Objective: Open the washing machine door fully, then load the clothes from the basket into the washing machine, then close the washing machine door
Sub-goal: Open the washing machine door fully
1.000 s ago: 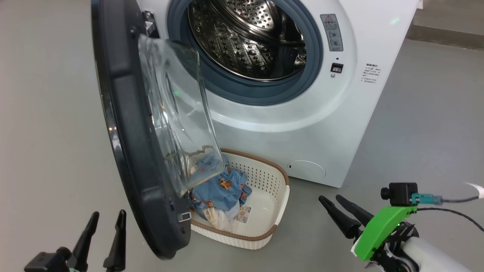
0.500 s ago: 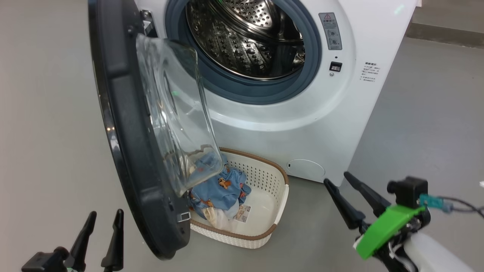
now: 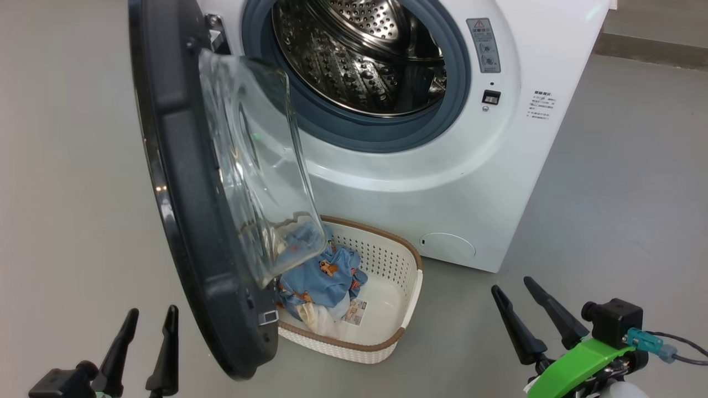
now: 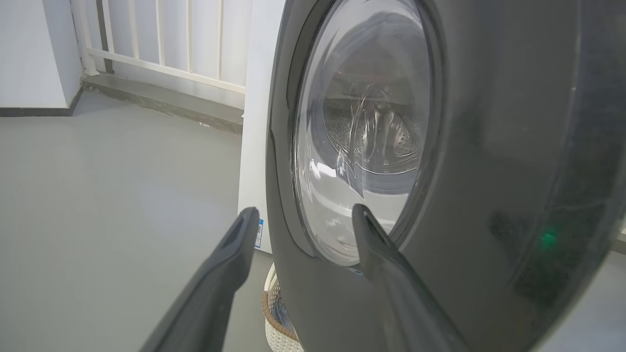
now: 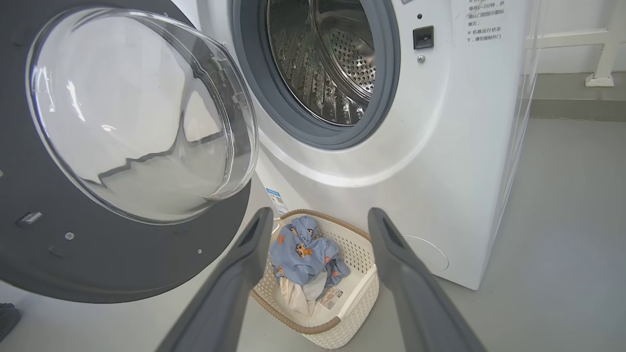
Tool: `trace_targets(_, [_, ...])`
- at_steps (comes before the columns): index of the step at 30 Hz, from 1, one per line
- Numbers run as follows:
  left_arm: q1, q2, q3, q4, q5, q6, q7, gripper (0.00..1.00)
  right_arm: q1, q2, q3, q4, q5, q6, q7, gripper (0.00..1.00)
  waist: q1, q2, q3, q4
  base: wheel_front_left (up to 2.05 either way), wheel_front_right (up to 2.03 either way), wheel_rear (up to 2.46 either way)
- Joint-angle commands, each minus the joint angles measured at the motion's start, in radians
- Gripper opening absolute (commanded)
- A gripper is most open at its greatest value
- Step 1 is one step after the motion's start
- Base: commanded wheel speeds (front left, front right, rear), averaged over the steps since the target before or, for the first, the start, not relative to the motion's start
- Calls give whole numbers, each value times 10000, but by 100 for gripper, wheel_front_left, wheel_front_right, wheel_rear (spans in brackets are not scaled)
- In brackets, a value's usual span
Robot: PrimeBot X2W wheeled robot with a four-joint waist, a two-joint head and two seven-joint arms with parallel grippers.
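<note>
Plain grey floor point(image 3: 608, 193) runs all round, with a white railing point(image 4: 161, 44) along the back wall in my left wrist view. The washing machine point(image 3: 442, 182) stands on that floor. Its steel drum point(image 3: 359, 55) is bare of laundry as far as I can see in. The washing machine door point(image 3: 182, 221) hangs swung out, nearly edge-on to my head. Its glass bowl point(image 3: 260, 166) overhangs the left end of the basket point(image 3: 406, 276), which sits on the floor just beside the foot of the machine's front. The clothes point(image 3: 326, 276) lie heaped in that left end, none loaded yet.

My left pincer point(image 3: 152, 310) hovers wide and empty just outside the door. My right pincer point(image 3: 510, 284) is likewise wide and empty, over the floor to the right of the basket and apart from it.

I judge the door open enough, so the pick-up is the step in hand. I would use the right pincer and come in from the basket's free right end, low under the glass bowl. Both fingers should sink deep into the blue heap so the cream-white piece point(image 5: 298, 293) beneath comes too, then close firmly, since loose cloth slips. The bundle should lift clear of the woven rim before I swing to the drum.

The head view has the bundle half behind the glass. The right wrist view has it uncovered, along with the paper label point(image 5: 332, 296) on the basket's bottom. The left wrist view gives the door's glossy outer face, which my head sees edge-on.
</note>
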Motion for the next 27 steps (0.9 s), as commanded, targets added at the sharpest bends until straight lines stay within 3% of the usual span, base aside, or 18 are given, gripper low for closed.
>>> trace_targets(1, [-263, 165, 384, -222, 94, -29, -80, 100, 18, -81, 49, -229, -146, 16, -119, 100, 0, 0, 3, -4, 0, 0, 0])
trace_targets(10, [-352, 63, 460, -139, 96, -29, -80, 100, 224, 54, -279, -210, -278, 16, -119, 100, 0, 0, -38, -12, 0, 0, 0])
trace_targets(11, [-361, 43, 484, -136, 81, -29, -80, 65, 236, 55, -291, -211, -280, 16, -120, 100, 0, 0, -51, -10, 0, 0, 0])
trace_targets(12, [-384, 29, 516, -134, 66, -29, -80, 20, 251, 64, -311, -210, -275, 16, -120, 100, 0, 0, -64, -7, 0, 0, 0])
trace_targets(13, [-418, 2, 590, -160, 45, -29, -80, 0, 269, 95, -367, -219, -233, 16, -120, 100, 0, 0, -75, -2, 0, 0, 0])
trace_targets(19, [-745, -179, 1475, -745, -40, -29, -80, 0, 340, 80, -444, -220, -203, 16, -120, 100, 0, 0, -138, 50, 0, 0, 0])
trace_targets(27, [-1070, -594, 2534, -2574, 157, -29, -80, 0, 407, 21, -489, -250, -256, 16, -120, 100, 0, 0, -242, 64, 0, 0, 0])
